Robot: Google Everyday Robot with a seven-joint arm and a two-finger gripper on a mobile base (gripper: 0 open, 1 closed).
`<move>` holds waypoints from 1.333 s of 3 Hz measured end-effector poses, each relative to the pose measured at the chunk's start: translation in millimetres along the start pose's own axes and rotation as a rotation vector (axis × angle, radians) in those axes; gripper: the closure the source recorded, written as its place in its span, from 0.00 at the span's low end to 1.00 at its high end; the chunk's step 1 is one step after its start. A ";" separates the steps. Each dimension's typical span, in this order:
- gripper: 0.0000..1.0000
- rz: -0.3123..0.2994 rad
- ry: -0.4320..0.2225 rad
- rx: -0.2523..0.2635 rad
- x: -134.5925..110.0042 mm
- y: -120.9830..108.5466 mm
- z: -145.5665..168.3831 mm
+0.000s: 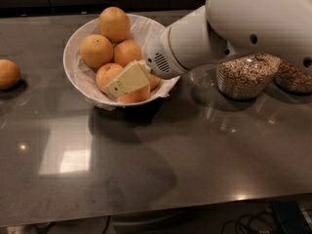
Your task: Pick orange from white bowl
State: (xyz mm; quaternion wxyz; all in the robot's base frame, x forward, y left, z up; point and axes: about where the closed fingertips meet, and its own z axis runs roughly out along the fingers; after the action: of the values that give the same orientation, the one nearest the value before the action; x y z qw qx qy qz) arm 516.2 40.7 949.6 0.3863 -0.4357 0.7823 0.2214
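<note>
The white bowl with its crinkled lining stands on the dark countertop at the back left and holds several oranges. One orange lies at the left, another at the front. A larger, yellower one sits on top at the back. My gripper, cream-coloured at its tip, reaches into the bowl from the right. It lies over the front oranges, against one low orange at the bowl's near rim. The white arm hides the bowl's right side.
A lone orange lies on the counter at the far left. Two glass jars of cereal stand to the right, behind the arm. The counter's front edge runs along the bottom.
</note>
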 end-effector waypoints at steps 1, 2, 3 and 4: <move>0.17 0.022 0.007 0.016 7.8 0.6 2.8; 0.12 0.047 0.024 0.069 16.6 -2.9 4.7; 0.08 0.065 0.035 0.131 19.3 -9.9 8.2; 0.12 0.083 0.038 0.174 16.4 -13.1 13.3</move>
State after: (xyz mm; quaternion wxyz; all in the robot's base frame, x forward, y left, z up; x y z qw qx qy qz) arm 527.6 34.6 928.4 0.3981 -0.3719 0.8232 0.1600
